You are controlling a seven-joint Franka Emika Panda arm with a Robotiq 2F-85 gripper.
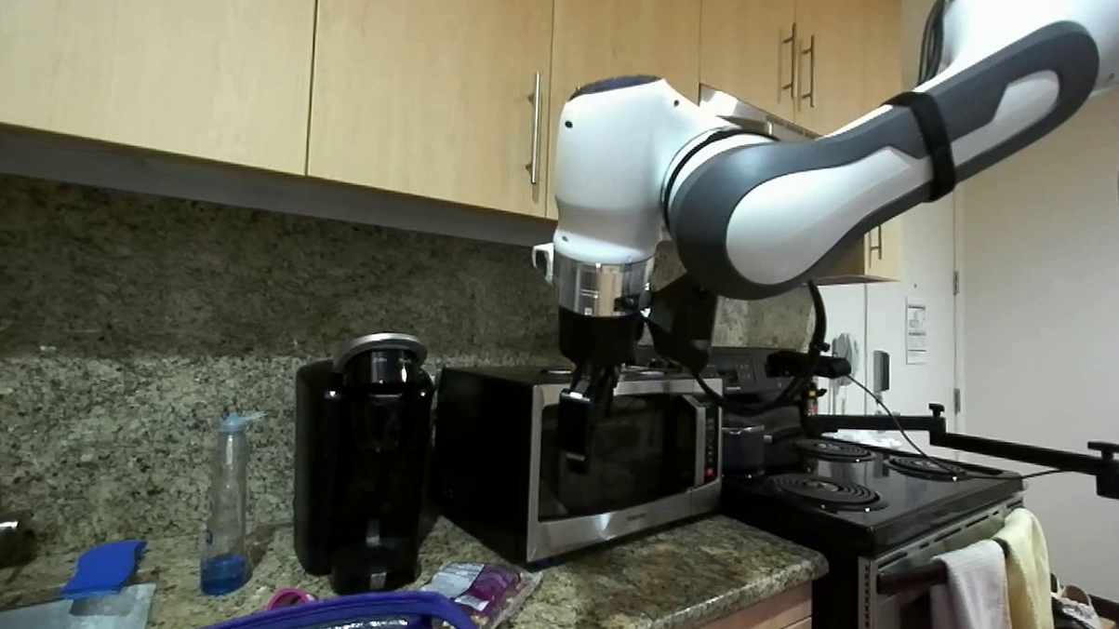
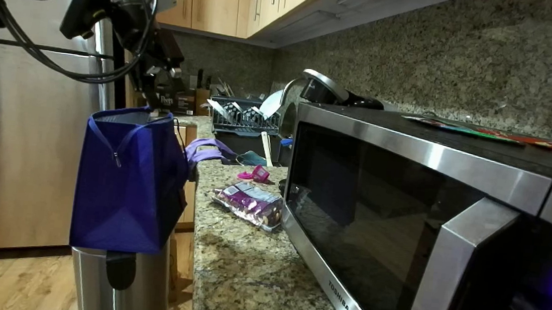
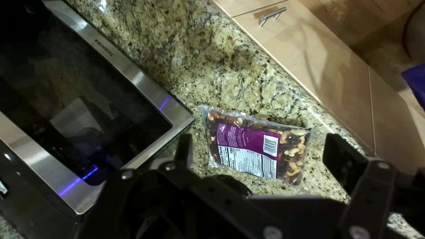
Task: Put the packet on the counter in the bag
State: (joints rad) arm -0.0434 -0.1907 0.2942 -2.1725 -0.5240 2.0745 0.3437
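Speckled granite counter [image 3: 206, 49]: just beside the TOSHIBA microwave [image 3: 79, 99], the packet [image 3: 255, 146] lies label [image 3: 247, 151] upward, "Facts" and "150" legible, long axis running from the microwave's corner toward the counter's front edge, barcode [image 3: 270, 145] end foremost. The hand [image 3: 259, 152] hangs higher, jaws parted wide.

1. I find the counter [image 2: 240, 277] to be speckled granite.
2. On it I record a packet [image 3: 249, 151] of nuts, lying flat, printed face up, just beside the microwave [image 1: 652, 462].
3. I note a coffee maker [image 1: 363, 466] and a bottle [image 1: 227, 517], both upright, and a pink container [image 2: 260, 174].
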